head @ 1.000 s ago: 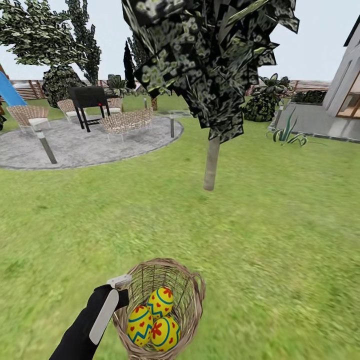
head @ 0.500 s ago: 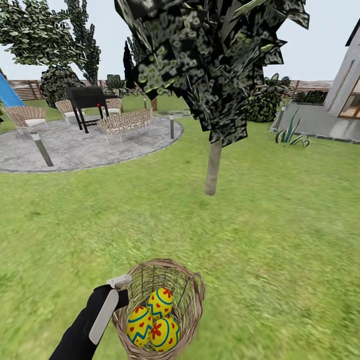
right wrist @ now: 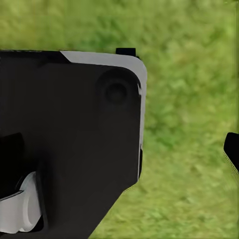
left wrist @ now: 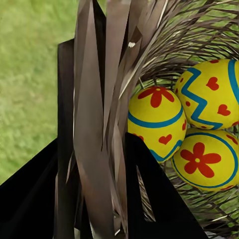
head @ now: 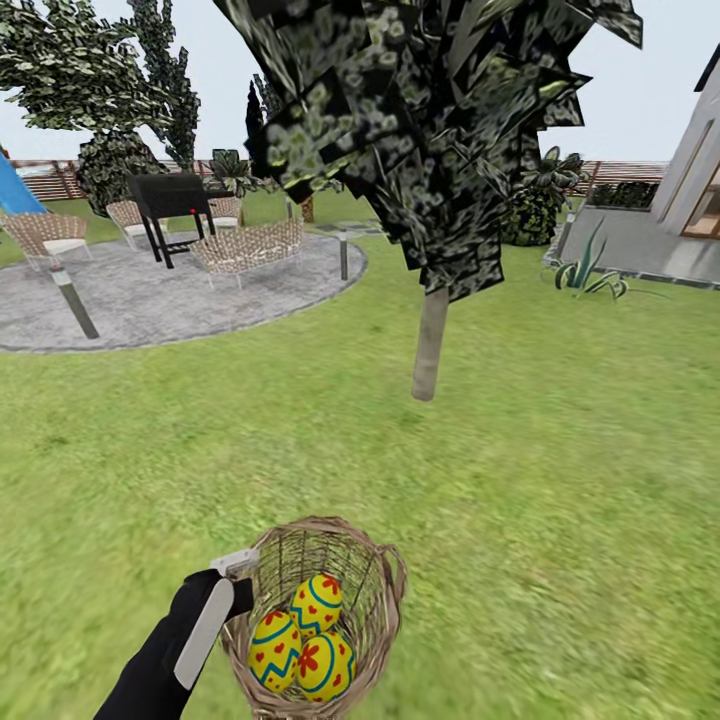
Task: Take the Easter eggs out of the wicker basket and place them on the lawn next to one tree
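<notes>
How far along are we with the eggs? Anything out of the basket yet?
No egg is out yet: all three Easter eggs lie in the wicker basket. In hand: the left hand grips the basket's rim, its fingers on either side of the wicker wall, and the basket is in front of the tree. Left: get closer to the trunk, lift each egg out and set all three on the lawn beside it.
</notes>
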Tool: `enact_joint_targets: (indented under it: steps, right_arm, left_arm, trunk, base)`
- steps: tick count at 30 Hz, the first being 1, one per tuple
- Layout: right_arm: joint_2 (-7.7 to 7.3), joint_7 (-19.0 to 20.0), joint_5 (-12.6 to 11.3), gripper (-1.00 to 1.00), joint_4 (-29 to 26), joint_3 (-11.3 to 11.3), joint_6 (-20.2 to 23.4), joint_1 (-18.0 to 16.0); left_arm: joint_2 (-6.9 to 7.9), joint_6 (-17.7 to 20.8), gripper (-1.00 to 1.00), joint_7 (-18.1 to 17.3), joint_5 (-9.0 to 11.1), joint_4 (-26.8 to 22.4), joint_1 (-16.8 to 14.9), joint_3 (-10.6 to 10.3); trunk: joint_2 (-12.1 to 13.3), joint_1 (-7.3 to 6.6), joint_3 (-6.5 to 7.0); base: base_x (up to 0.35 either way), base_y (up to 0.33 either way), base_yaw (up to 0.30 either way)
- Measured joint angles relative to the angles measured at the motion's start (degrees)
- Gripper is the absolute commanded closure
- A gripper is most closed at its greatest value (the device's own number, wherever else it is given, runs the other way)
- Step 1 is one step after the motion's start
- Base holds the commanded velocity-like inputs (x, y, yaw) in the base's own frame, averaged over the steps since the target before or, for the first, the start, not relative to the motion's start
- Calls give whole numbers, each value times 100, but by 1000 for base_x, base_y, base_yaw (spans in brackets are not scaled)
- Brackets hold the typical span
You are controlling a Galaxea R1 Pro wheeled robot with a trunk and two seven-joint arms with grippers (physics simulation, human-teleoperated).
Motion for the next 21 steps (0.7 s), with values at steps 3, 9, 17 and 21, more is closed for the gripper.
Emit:
enact_joint_targets:
  steps: [3, 9, 17, 21]
  right_arm:
    - [5, 0, -3, -100, 0, 0, 0, 0]
    - [9, 36, -18, -100, -106, -24, -5, 0]
    - [6, 51, -24, -100, -905, -40, -398, -27]
    - [29, 53, -15, -100, -1018, -30, -490, -79]
  left_arm:
    - [-13, 25, 100, -3, 10, 6, 2, -7]
    - [-6, 11, 100, -7, 17, 4, 1, -8]
    - [-63, 4, 100, -107, 21, 12, 1, -15]
    - [-62, 34, 100, -143, -41, 16, 2, -15]
  trunk:
    - [1, 0, -1]
    - [1, 0, 0]
    - [0, 0, 0]
    - [1, 0, 0]
  base:
    - [331, 0, 0]
    - [331, 0, 0]
    - [331, 0, 0]
    - [331, 0, 0]
